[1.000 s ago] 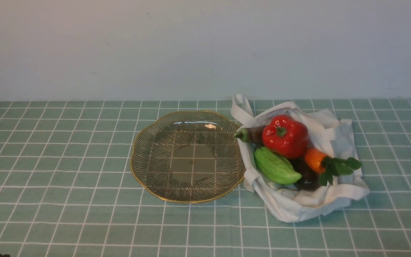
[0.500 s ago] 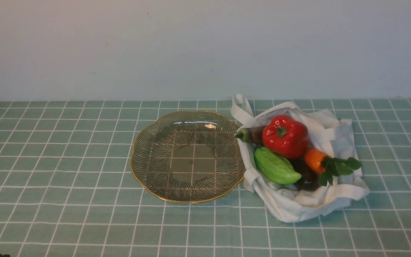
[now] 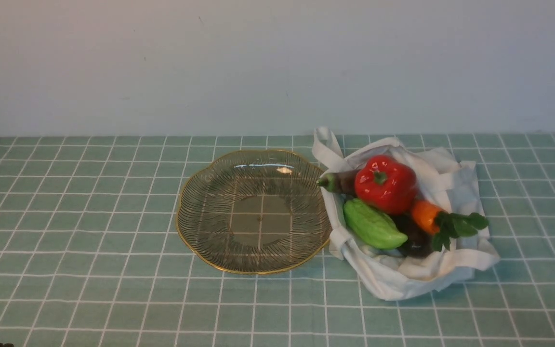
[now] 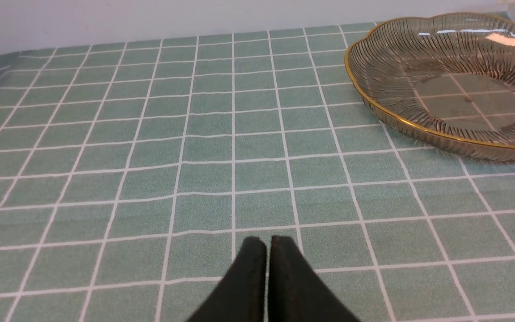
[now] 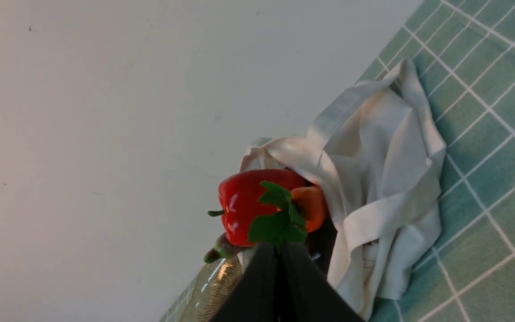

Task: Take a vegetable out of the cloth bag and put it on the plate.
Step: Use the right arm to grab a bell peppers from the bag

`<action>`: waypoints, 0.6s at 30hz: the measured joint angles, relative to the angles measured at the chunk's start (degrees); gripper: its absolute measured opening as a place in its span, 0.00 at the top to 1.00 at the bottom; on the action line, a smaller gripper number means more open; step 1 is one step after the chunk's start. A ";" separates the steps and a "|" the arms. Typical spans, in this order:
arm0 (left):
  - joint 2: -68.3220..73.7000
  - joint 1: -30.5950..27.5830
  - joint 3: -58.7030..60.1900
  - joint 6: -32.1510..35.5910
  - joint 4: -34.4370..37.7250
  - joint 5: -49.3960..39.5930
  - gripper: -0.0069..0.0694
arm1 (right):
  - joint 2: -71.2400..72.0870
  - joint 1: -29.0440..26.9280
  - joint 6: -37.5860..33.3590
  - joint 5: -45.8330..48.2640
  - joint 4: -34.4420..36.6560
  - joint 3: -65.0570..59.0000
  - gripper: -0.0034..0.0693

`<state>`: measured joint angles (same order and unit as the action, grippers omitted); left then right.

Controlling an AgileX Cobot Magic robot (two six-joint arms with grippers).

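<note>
The vegetable (image 3: 384, 185) still lies unmoved in the cloth bag (image 3: 417, 282).

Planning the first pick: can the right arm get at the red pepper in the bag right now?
Probably yes. The pepper sits uppermost in the open bag, with nothing over it. The right gripper is shut and must open first; the carrot lies close beside the pepper.
</note>
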<state>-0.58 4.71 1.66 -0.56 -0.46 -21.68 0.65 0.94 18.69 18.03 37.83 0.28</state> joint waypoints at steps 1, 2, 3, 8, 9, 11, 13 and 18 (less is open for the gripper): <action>0.00 0.00 0.00 0.00 0.00 0.00 0.91 | 0.00 0.00 -1.70 0.05 0.07 1.96 0.98; 0.00 0.00 0.00 0.00 0.00 0.00 0.91 | 0.00 0.00 -5.83 -0.01 -0.13 5.57 0.98; 0.00 0.00 0.00 0.00 0.00 0.00 0.91 | -0.14 0.00 -8.10 -0.01 -0.40 7.86 0.98; 0.00 0.00 0.00 0.00 0.00 0.00 0.91 | -9.67 0.00 -19.08 4.92 -5.24 22.07 0.98; 0.00 0.00 0.00 0.00 0.00 0.00 0.91 | -12.87 0.00 -19.91 6.98 -6.77 23.96 0.98; 0.00 0.00 0.00 0.00 0.00 0.00 0.91 | -19.85 0.00 -21.03 13.71 -9.95 28.39 0.98; 0.00 0.00 0.00 0.00 0.00 0.00 0.91 | -26.47 0.00 -21.45 19.63 -12.47 31.15 0.98; 0.00 0.00 0.00 0.00 0.00 0.00 0.91 | -42.66 0.00 -24.52 28.62 -12.38 34.73 0.97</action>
<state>-0.58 4.71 1.66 -0.56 -0.46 -21.68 -42.01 0.94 -5.83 46.65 25.45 35.01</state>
